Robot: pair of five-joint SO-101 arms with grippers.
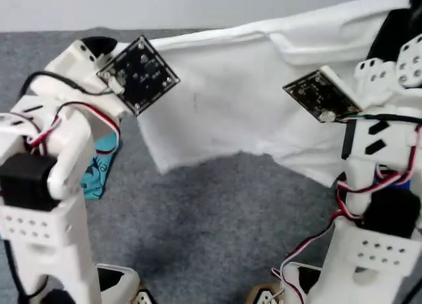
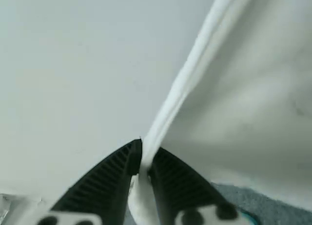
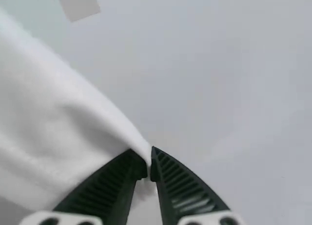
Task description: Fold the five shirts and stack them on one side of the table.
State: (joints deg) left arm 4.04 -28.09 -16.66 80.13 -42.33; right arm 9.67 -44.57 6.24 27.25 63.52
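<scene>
White shirt stretched in the air above grey surface | your left claw clamped on its hem | right claw pinching another edge (teal cloth lies on the surface beside an arm)

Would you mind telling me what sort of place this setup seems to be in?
Probably a robotics test bench indoors: the left gripper and right gripper hold a white shirt over a grey fabric-covered table before a plain wall.

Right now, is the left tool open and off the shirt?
No, the left tool pinches an edge of the white shirt.
</scene>
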